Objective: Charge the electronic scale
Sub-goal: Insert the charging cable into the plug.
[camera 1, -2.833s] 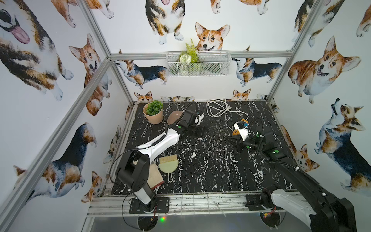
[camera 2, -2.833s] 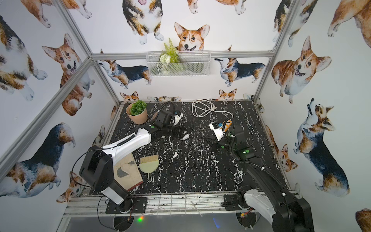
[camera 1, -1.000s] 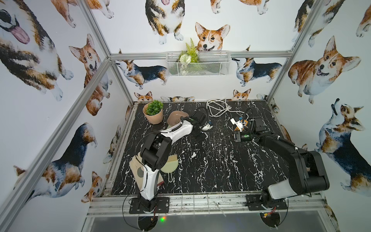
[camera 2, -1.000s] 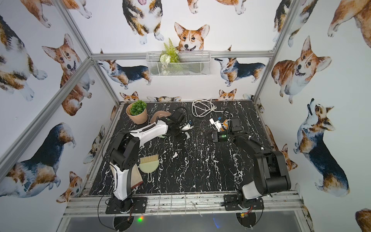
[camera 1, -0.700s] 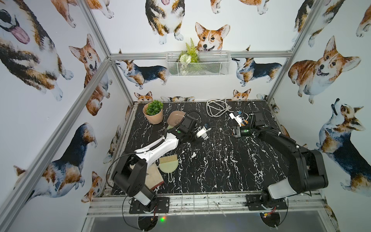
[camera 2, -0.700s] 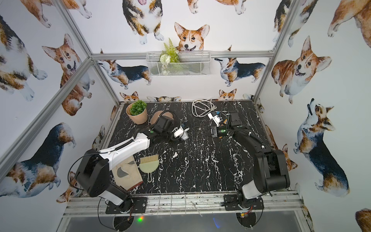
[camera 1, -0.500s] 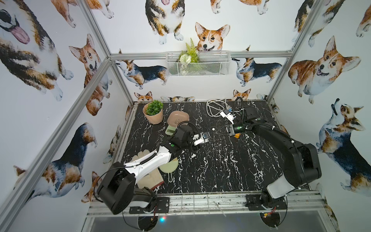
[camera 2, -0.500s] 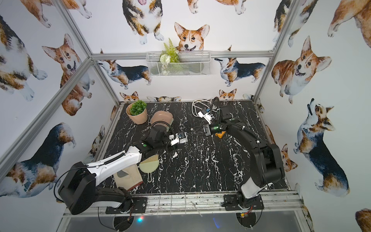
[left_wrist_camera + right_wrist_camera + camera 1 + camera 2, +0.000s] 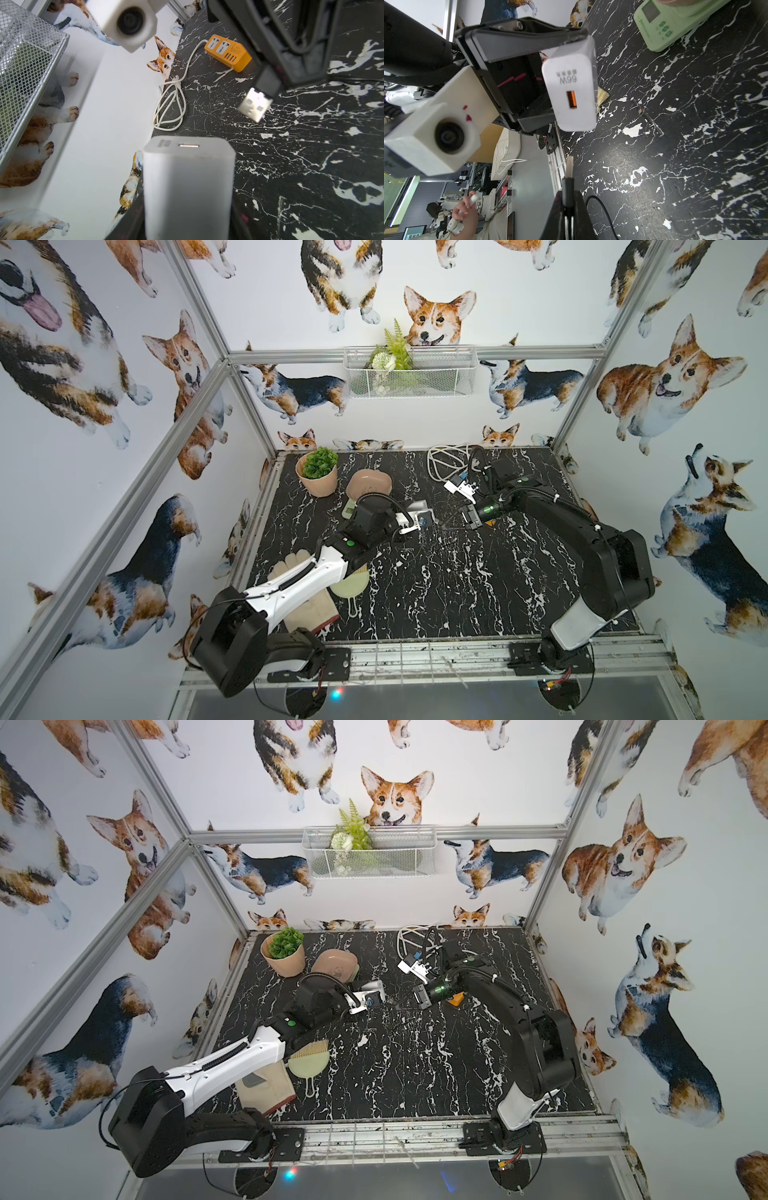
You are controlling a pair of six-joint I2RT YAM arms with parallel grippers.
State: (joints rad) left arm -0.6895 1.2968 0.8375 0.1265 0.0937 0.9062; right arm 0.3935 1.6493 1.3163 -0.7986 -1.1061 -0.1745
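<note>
The electronic scale [image 9: 348,511], pale green with a pink panda tray [image 9: 335,966], stands at the back left, just behind my left arm; its display shows in the right wrist view [image 9: 672,25]. My left gripper [image 9: 417,520] is shut on a white cube charger [image 9: 188,176] and holds it above the table. Its orange USB port [image 9: 571,99] faces my right gripper [image 9: 468,519]. That gripper is shut on the black USB plug [image 9: 569,168] of a black cable. The plug's metal tip [image 9: 255,106] hangs a short way from the charger, not touching it.
An orange power strip [image 9: 227,52] with a coiled white cord [image 9: 170,106] lies at the back right, under my right arm. A potted plant [image 9: 318,475] stands at the back left. A glove [image 9: 309,608] and a green brush [image 9: 351,588] lie front left.
My right gripper has carried the plug left, away from the power strip and toward the charger. My left arm has stretched out lower, with the charger still in its grip in mid-table.
</note>
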